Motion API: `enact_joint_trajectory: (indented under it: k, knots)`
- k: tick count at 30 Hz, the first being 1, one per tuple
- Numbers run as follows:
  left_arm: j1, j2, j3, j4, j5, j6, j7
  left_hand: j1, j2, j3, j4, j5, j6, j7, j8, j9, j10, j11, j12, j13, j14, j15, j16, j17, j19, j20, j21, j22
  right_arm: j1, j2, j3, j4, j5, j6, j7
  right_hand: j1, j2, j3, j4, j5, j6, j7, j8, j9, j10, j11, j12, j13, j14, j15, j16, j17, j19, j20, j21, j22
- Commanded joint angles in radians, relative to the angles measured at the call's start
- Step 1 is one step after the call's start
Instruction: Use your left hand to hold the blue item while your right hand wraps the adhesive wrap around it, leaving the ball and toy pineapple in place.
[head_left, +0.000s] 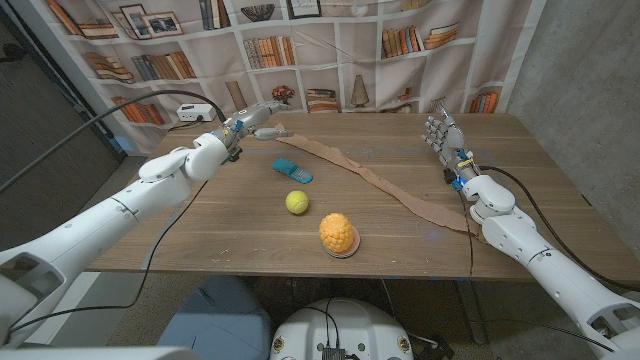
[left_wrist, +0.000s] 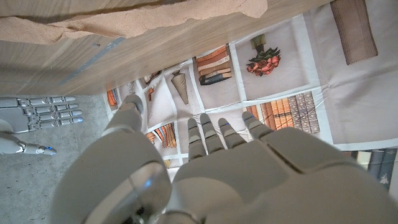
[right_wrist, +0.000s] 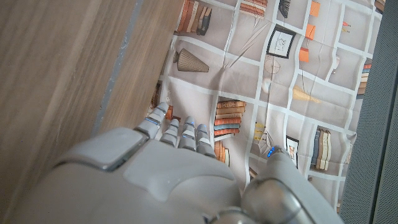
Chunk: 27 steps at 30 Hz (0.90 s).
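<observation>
- The blue item (head_left: 293, 170) lies loose on the counter (head_left: 200, 235), left of centre, just beside the near edge of the wrap (head_left: 380, 180). Nothing holds it.
- The wrap is a long tan strip lying slack across the counter, running from the far left, near the left hand (head_left: 248, 123), diagonally to the near right, where its end lies by the right forearm. Laid out like this it passes close to both hands, which looks handy for taking up an end.
- The ball (head_left: 296, 202) sits just nearer than the blue item, and the pineapple (head_left: 339, 235) nearer again, standing on a small base. Both are apart from the wrap and from each other; they are meant to stay put, so any reach for the blue item should probably come from the far side.
- The left hand is above the far left of the counter, close over the wrap's end; its fingers (left_wrist: 211, 134) reach out straight and slightly apart, holding nothing.
- The right hand (head_left: 440, 133) stands upright at the far right, fingers (right_wrist: 180, 132) extended side by side, empty, well apart from the wrap.
- Judging by this, neither the hold nor the wrapping has begun.
</observation>
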Motion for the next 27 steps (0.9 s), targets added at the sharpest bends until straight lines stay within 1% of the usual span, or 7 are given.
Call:
enact_joint_trajectory:
  k: [1, 7, 8, 10, 13, 27]
  knots:
    - [-0.023, 0.025, 0.019, -0.038, 0.134, 0.051, -0.043, 0.018, -0.002, 0.004, 0.004, 0.002, 0.001, -0.005, -0.004, 0.003, 0.011, -0.001, 0.003, 0.004, 0.002, -0.010, -0.001, 0.004, 0.004, -0.012, 0.001, 0.003, 0.001, -0.003, 0.006, 0.011, 0.003, 0.006, 0.005, 0.012, 0.001, 0.004, -0.007, -0.002, 0.007, 0.001, 0.008, 0.004, 0.002, 0.005, 0.000, 0.003, -0.011, 0.001, -0.001, 0.000, 0.000, 0.000, 0.004, 0.004]
    - [-0.029, 0.030, 0.025, -0.051, 0.179, 0.066, -0.053, 0.021, -0.003, 0.004, 0.004, 0.002, 0.006, -0.008, -0.004, 0.003, 0.013, -0.002, 0.003, 0.005, -0.001, -0.006, -0.003, 0.004, 0.001, -0.004, 0.000, 0.003, -0.002, -0.006, 0.008, 0.017, 0.004, 0.015, 0.015, 0.014, 0.002, 0.005, -0.008, -0.002, 0.009, 0.001, 0.008, 0.004, 0.004, 0.007, 0.000, 0.003, -0.011, 0.000, -0.001, 0.000, 0.000, 0.001, 0.004, 0.004]
    - [-0.032, 0.032, 0.028, -0.052, 0.190, 0.066, -0.056, 0.022, -0.003, 0.004, 0.004, 0.002, 0.009, -0.007, -0.003, 0.003, 0.014, -0.003, 0.003, 0.005, -0.004, -0.008, -0.004, 0.004, 0.001, -0.006, 0.000, 0.003, -0.003, -0.007, 0.008, 0.018, 0.005, 0.017, 0.016, 0.014, 0.003, 0.005, -0.009, -0.002, 0.009, 0.001, 0.008, 0.004, 0.004, 0.007, 0.000, 0.003, -0.012, 0.000, -0.001, 0.000, 0.000, 0.001, 0.004, 0.004]
    - [-0.039, 0.035, 0.034, -0.056, 0.212, 0.066, -0.066, 0.024, -0.004, 0.003, 0.005, 0.002, 0.012, -0.006, -0.003, 0.003, 0.014, -0.002, 0.003, 0.006, -0.008, -0.006, -0.006, 0.004, 0.002, -0.021, 0.001, 0.003, -0.006, -0.006, 0.012, 0.015, 0.012, 0.013, 0.014, 0.014, 0.003, 0.005, -0.009, -0.002, 0.009, 0.001, 0.008, 0.004, 0.003, 0.007, 0.000, 0.003, -0.011, 0.000, -0.001, 0.000, 0.000, 0.001, 0.004, 0.004]
    - [-0.043, 0.039, 0.040, -0.066, 0.242, 0.074, -0.080, 0.022, -0.006, 0.001, 0.007, 0.001, 0.014, -0.005, -0.004, 0.003, 0.019, -0.003, 0.004, 0.007, -0.010, -0.007, -0.007, 0.004, 0.004, -0.030, 0.001, 0.003, -0.004, -0.008, 0.011, 0.022, 0.009, 0.021, 0.021, 0.014, 0.003, 0.005, -0.010, -0.002, 0.010, 0.000, 0.008, 0.004, 0.004, 0.005, 0.000, 0.003, -0.011, 0.000, 0.000, 0.000, 0.000, 0.001, 0.004, 0.004]
    - [-0.048, 0.049, 0.041, -0.099, 0.311, 0.088, -0.131, 0.023, -0.010, -0.003, 0.009, 0.002, 0.022, -0.012, -0.005, 0.004, 0.019, -0.006, 0.003, 0.009, -0.011, -0.008, -0.007, 0.003, 0.003, -0.029, 0.000, 0.002, -0.007, -0.008, 0.017, 0.027, 0.020, 0.026, 0.032, 0.015, 0.005, 0.005, -0.012, -0.003, 0.012, 0.000, 0.007, 0.004, 0.004, 0.008, 0.000, 0.003, -0.012, -0.001, 0.000, 0.000, -0.001, 0.001, 0.005, 0.004]
